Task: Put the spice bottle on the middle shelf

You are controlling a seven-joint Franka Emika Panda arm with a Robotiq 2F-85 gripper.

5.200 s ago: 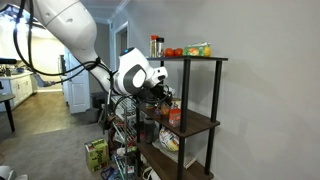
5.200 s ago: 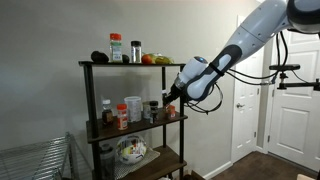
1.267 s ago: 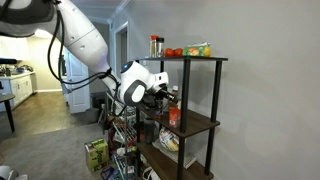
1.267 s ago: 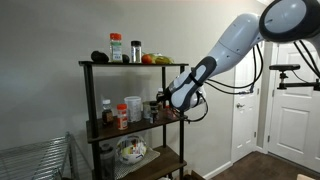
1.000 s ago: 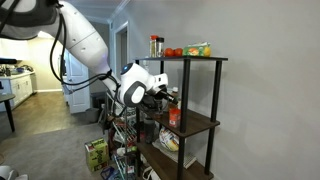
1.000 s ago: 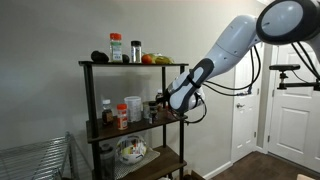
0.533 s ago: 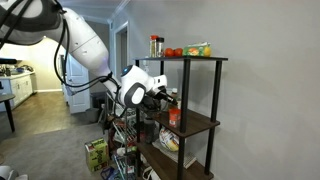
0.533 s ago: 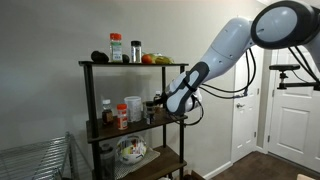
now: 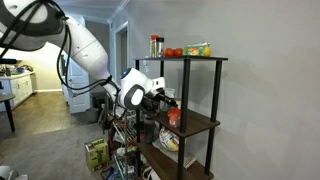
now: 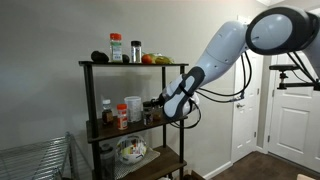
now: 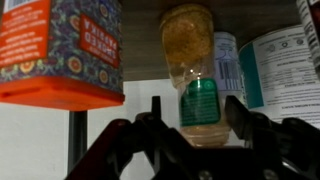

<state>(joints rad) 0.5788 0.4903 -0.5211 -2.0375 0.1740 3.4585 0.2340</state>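
Note:
The wrist view is upside down. The spice bottle, slim with a green label and tan-orange contents, stands on the dark brown middle shelf. It sits between my gripper's two black fingers with a gap on each side, so the gripper is open and empty. In both exterior views the gripper is at the front edge of the middle shelf. There the bottle is too small and too hidden by the gripper to make out.
An orange patterned box stands beside the bottle, and labelled cans on its other side. The middle shelf also holds jars and a white container. The top shelf carries bottles and tomatoes. A bowl sits on the bottom shelf.
The arm has moved a little further in toward the shelf unit and its elbow has swung lower. The gripper stays at the middle shelf's front edge.

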